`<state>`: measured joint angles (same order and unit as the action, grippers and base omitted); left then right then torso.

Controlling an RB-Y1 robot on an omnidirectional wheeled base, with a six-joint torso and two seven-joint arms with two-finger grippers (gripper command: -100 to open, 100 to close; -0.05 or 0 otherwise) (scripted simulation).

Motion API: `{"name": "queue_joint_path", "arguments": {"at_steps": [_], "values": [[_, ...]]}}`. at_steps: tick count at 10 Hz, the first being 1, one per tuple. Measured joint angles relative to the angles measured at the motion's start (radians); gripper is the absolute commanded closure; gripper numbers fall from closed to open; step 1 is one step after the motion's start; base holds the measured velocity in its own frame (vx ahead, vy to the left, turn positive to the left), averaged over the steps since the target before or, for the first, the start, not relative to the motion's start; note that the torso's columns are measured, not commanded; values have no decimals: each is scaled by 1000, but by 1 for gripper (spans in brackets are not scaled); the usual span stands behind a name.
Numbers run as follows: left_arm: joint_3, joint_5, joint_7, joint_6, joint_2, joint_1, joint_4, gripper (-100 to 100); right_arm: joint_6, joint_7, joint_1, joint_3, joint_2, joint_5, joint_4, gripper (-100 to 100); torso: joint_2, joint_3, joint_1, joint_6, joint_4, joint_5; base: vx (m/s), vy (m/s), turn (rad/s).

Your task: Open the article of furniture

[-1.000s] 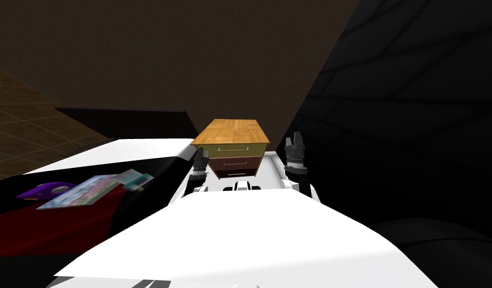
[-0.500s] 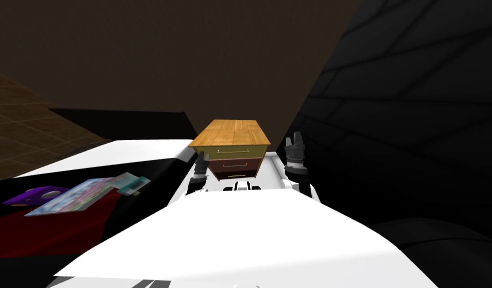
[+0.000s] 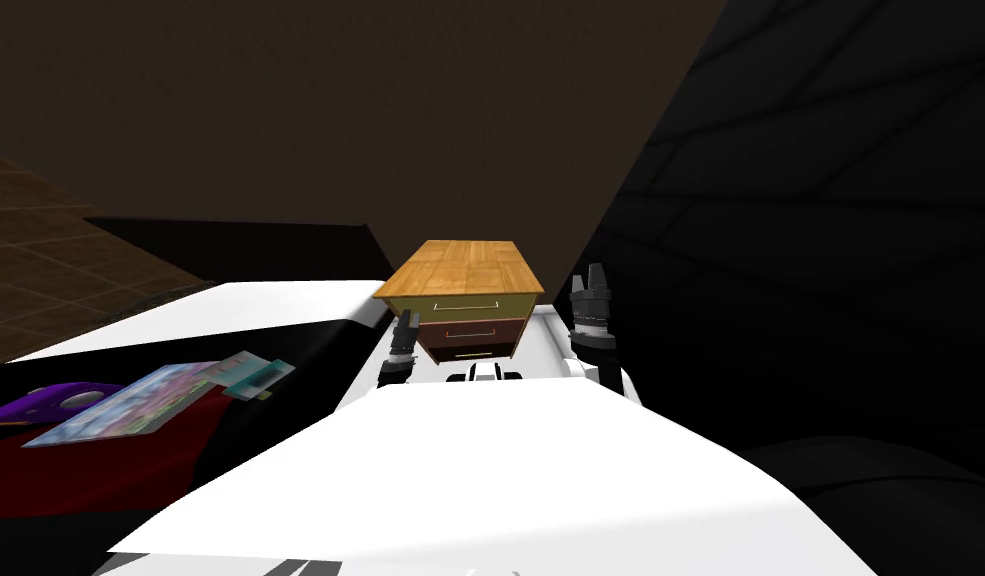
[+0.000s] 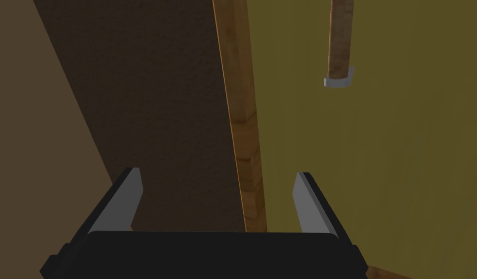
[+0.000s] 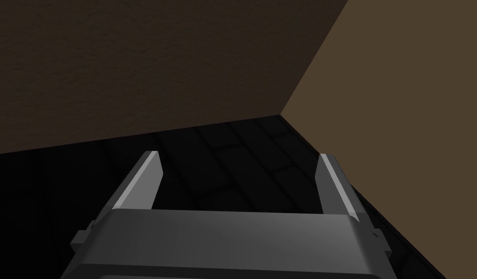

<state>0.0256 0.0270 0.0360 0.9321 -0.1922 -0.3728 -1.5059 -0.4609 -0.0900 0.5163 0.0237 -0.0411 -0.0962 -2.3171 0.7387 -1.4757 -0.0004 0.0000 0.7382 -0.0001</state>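
A small nightstand (image 3: 467, 267) with a wooden top stands just ahead of me. It has three stacked drawers, the top one olive (image 3: 472, 300), each with a thin bar handle. My left gripper (image 3: 404, 322) is at the nightstand's front left corner. In the left wrist view it (image 4: 218, 193) is open, straddling the wooden side edge (image 4: 243, 121), with the olive drawer front (image 4: 377, 155) beside it. The end of the top handle (image 4: 340, 43) lies ahead, off to the side of the fingers. My right gripper (image 3: 588, 282) is raised to the right of the nightstand, open and empty (image 5: 239, 181).
A white surface (image 3: 230, 305) lies to the left, with a dark red cloth (image 3: 130, 465) over its near part. On it lie a purple object (image 3: 40, 402), a colourful flat picture (image 3: 130, 403) and a teal item (image 3: 255, 372). A dark wall (image 3: 830, 250) is close on the right.
The items at the left have slid leftward in the head view, so my own view has shifted. My left gripper sits slightly lower beside the nightstand's corner. The right arm has not moved.
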Motion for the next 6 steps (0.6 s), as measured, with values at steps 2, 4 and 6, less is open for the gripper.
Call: {"name": "queue_joint_path", "arguments": {"at_steps": [2,4,6], "values": [[0,-6,2,34,1,4,45,-100,0,0,0,0,0,0,0,0,-1,0,0,0,0,0,44,2,-8],[0,-12,3,72,3,11,89,-100,0,0,0,0,0,0,0,0,-1,-1,1,0,0,0,44,7,-3],[-2,-18,3,114,8,18,144,-100,0,0,0,0,0,0,0,0,-1,0,0,0,0,0,42,2,-5]]}}
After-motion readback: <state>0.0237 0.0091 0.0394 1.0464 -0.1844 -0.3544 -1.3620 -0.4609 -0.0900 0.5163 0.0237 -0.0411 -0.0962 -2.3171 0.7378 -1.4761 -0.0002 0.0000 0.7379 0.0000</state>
